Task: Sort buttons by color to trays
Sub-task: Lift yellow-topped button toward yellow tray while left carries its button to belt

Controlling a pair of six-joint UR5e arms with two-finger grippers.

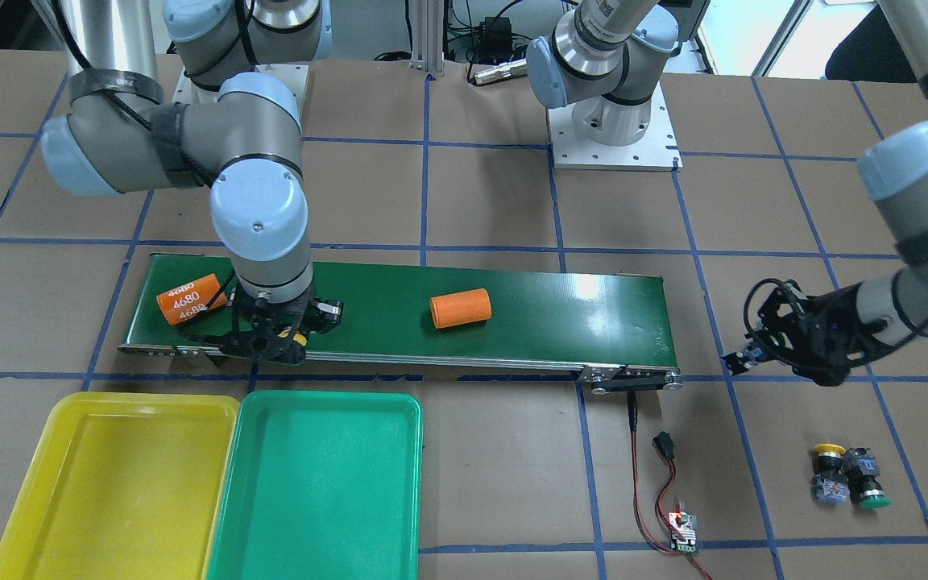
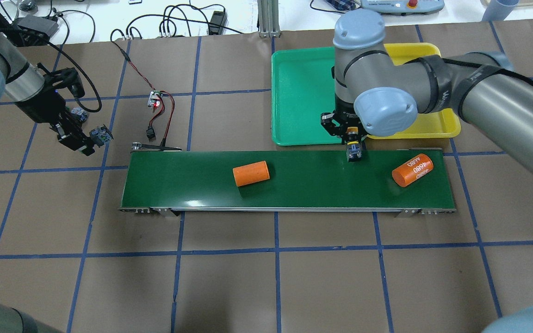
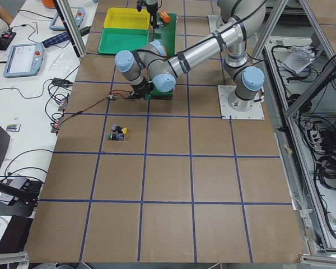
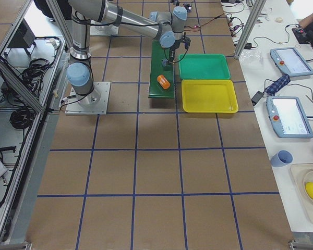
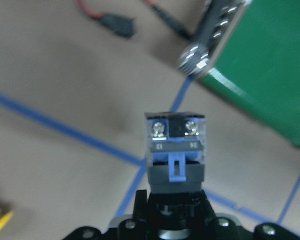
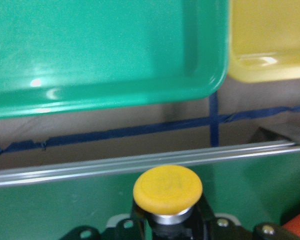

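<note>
- Brown paper tabletop (image 1: 480, 483), taped in a blue grid, carries a glossy dark-green conveyor belt (image 1: 561, 314).
- Right gripper (image 2: 352, 141) pinches a smooth yellow-capped button (image 6: 167, 189) over the belt's tray-side edge.
- Left gripper (image 2: 89, 139) clamps a blocky grey-bodied button (image 5: 175, 150) beyond the belt's end.
- Shallow, round-cornered yellow tray (image 1: 118, 491) and green tray (image 1: 319, 491) lie beside the belt.
- Loose buttons (image 1: 830, 475) lie on the paper, well past the belt's end.

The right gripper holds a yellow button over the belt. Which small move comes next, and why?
Probably shift it forward and rightward: the right gripper, shut on the yellow mushroom-capped push-button above the dark-green conveyor belt, faces the green plastic tray; the yellow plastic tray lies further right.
</note>
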